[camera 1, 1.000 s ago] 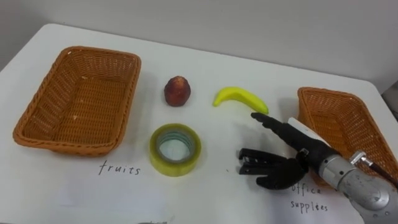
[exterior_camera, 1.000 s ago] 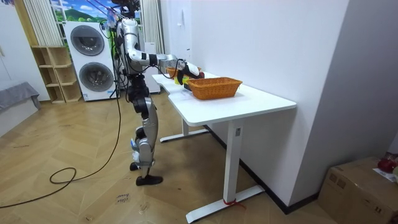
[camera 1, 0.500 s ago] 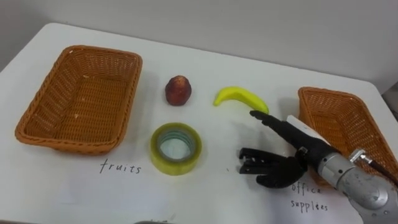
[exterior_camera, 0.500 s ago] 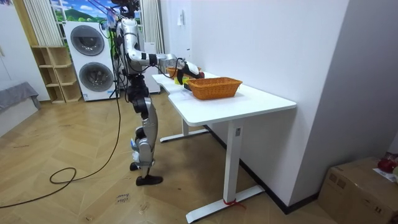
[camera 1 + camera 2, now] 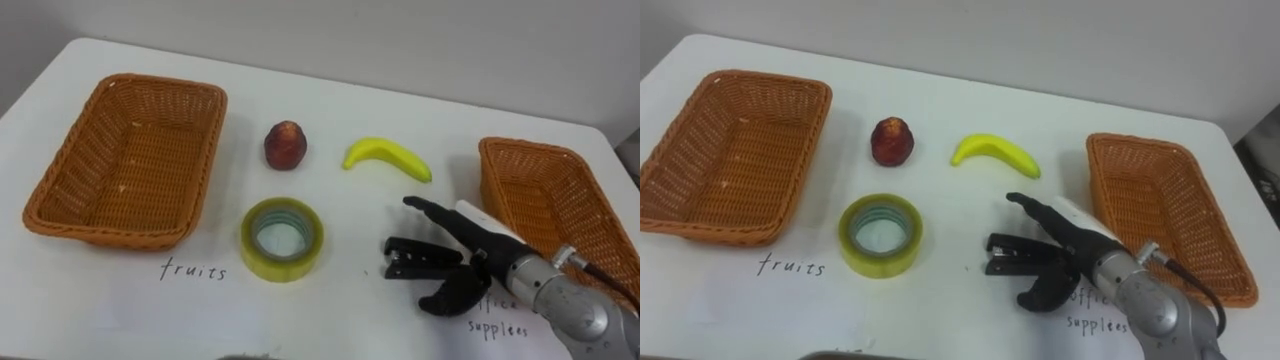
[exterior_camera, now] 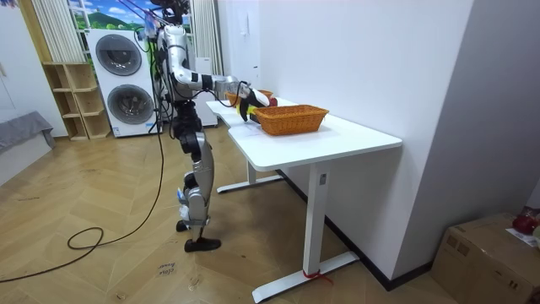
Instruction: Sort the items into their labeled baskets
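A black stapler [image 5: 412,258] lies on the white table [image 5: 350,310], right of centre. My right hand [image 5: 492,258] reaches in from the lower right and is open around it. Straight fingers [image 5: 438,212] lie just beyond the stapler and the thumb [image 5: 450,296] sits on its near side. A yellow tape roll [image 5: 281,238] lies flat near the middle. Behind it are a red fruit [image 5: 285,146] and a banana [image 5: 385,156]. The wicker basket marked fruits [image 5: 60,200] stands at the left. The one by the office supplies label [image 5: 502,152] stands at the right.
Both baskets hold nothing. Handwritten labels sit on the table in front of each basket. In the room view the robot stands at the table's long side, with washing machines [image 6: 122,80] behind it.
My right hand has sunk a little toward the near edge and its thumb has dropped away, so the stapler's body now shows between fingers and thumb. The other things have not moved.
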Tool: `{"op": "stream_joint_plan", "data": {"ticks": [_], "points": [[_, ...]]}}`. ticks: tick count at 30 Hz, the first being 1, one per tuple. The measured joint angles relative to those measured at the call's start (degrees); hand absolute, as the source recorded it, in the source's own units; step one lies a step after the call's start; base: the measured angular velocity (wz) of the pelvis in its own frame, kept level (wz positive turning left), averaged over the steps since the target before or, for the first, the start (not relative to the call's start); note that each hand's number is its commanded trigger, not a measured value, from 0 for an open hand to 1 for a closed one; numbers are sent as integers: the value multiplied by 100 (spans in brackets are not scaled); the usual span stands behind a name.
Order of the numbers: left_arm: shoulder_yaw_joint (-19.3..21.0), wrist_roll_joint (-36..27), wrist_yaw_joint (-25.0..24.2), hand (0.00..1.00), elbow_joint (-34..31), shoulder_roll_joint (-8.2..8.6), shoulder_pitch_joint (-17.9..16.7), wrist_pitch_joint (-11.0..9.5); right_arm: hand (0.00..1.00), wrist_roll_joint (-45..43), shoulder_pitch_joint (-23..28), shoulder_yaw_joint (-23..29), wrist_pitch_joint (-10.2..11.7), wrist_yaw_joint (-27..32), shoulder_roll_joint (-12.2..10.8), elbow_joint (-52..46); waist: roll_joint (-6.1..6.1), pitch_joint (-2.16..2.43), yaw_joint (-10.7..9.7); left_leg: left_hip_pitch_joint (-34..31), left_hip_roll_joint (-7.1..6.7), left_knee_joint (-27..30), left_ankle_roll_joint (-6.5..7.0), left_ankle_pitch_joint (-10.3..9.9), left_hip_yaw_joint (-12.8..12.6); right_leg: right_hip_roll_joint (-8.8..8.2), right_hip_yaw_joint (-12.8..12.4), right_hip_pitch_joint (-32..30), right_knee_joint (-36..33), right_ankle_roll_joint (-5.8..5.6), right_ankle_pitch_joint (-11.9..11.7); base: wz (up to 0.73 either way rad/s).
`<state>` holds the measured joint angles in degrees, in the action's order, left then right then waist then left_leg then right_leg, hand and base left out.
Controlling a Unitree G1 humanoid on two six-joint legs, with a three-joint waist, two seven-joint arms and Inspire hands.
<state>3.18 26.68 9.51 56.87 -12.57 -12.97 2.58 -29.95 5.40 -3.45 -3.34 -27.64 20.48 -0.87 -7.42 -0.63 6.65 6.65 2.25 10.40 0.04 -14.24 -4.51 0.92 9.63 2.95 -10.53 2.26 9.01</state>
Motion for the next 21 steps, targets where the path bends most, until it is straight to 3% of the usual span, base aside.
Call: {"op": "stream_joint_plan", "data": {"ticks": [15, 21], "points": [[-10, -2, 5, 0, -5, 32, 24, 6, 0, -416, -81, -4, -64, -48, -5, -17, 19, 10, 5, -6, 1, -3, 0, 0, -1, 8, -7, 1, 25, -2, -8, 0], [-15, -6, 20, 0, -23, 31, 22, 107, 0, -569, -158, -116, -232, -104, -8, -61, 38, 18, 6, -5, 4, -4, 0, 0, -5, 6, -5, -12, 0, 1, -12, 0]]}}
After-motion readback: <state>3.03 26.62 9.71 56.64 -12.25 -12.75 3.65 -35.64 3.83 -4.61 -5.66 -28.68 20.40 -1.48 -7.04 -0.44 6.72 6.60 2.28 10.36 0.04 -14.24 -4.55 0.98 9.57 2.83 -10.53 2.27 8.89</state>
